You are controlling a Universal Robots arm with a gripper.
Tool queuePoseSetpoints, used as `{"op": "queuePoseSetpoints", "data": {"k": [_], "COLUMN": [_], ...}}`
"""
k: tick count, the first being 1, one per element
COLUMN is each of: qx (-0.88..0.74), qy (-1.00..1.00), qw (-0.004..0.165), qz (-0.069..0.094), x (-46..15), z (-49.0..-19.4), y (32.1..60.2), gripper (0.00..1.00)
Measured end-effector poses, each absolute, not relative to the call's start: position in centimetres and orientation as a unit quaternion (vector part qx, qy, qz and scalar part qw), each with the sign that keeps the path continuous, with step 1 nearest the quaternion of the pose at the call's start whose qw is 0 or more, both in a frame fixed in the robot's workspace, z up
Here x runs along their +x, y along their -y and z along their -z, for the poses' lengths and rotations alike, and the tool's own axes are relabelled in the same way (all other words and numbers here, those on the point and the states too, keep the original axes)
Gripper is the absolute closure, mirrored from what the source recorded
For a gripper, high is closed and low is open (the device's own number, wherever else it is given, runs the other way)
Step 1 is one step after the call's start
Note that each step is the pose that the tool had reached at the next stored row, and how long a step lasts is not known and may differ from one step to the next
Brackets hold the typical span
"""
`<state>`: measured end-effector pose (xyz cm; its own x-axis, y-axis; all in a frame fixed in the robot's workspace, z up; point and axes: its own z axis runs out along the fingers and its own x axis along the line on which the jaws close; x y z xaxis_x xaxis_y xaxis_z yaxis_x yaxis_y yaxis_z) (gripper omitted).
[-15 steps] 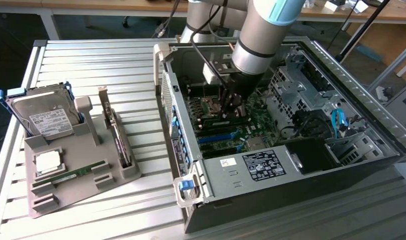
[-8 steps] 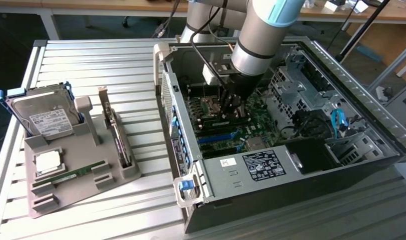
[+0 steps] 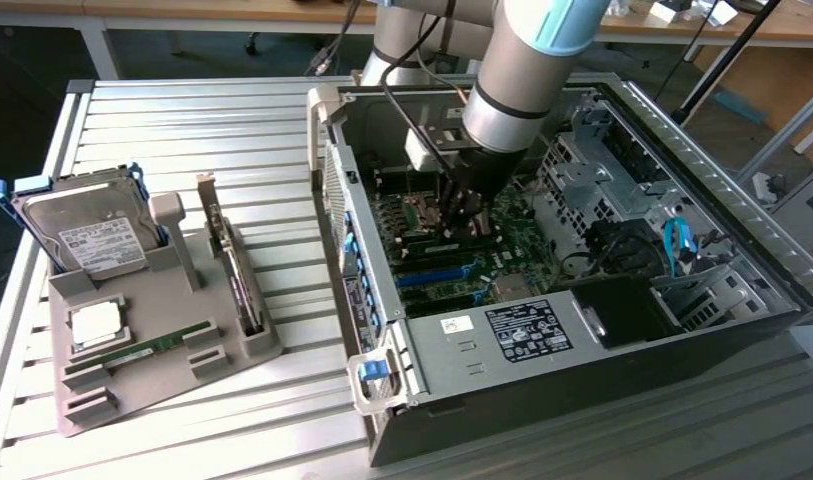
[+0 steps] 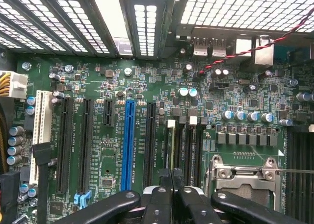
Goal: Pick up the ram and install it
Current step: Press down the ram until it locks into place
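A robot arm reaches down into an open computer case (image 3: 726, 230) that lies on its side on a slatted metal table (image 3: 246, 120). Its gripper (image 3: 456, 222) is low over the green motherboard (image 3: 513, 240), close to the middle of the board.

From the wrist camera, the black fingers (image 4: 164, 204) stand nearly together, pinched on a thin upright strip — apparently the ram (image 4: 171, 150), seen edge-on. It sits in line with the dark memory slots (image 4: 189, 145), right beside the metal processor socket (image 4: 243, 177). I cannot tell whether it is fully pressed into a slot. Long black expansion slots and one blue slot (image 4: 128, 145) run parallel nearby.

On the exterior view's left, well apart from the case, a grey holder tray (image 3: 246, 345) rests on the table. It carries a hard drive (image 3: 93, 235) standing upright, a taller card with a metal bracket (image 3: 233, 270) standing on edge, a square silver processor chip (image 3: 95, 322) lying flat, and a second green memory stick (image 3: 159, 348) standing on its long edge just beside the chip.
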<state>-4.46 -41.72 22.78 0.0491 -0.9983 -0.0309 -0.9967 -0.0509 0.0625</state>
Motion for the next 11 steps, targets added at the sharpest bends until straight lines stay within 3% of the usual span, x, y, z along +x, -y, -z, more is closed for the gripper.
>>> {"op": "queuePoseSetpoints", "data": {"k": [11], "qx": [0.724], "qy": [0.689], "qw": [0.012], "qz": [0.033], "x": [-4.5], "z": [-26.2], "y": [41.7], "gripper": [0.88]}}
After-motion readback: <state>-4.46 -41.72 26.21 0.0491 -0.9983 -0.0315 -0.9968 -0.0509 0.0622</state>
